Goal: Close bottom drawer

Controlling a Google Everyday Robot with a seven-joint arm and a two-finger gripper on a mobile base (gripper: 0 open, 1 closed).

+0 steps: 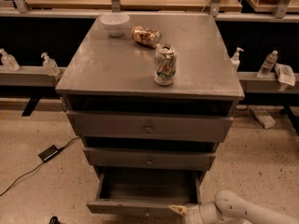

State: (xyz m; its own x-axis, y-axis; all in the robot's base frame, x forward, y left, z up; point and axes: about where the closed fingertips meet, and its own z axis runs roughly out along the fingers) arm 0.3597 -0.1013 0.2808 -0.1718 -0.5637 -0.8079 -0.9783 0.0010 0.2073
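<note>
Bottom drawer [147, 189] stands pulled well out of the grey bench [107, 66], its dark inside open to us. Its front panel runs close to the lower edge of our view, so we can barely make out the knob there. Above it sit the middle drawer [149, 158] and the top drawer [149, 127], each with a dark gap over it.

The hand [179, 210] is low at the right end of the bottom drawer's front panel, touching it or just beside it; we cannot tell which. The hand is fully open, and it has hold of nothing. The white arm [238, 209] comes in from the lower right corner and is cut off there.

On the bench top a drink can [164, 64] stands upright. A white bowl [115, 23] sits at the back left, with another drink can [145, 35] lying just beside it. A black adapter [48, 153] with its cord lies on the floor to the left.
</note>
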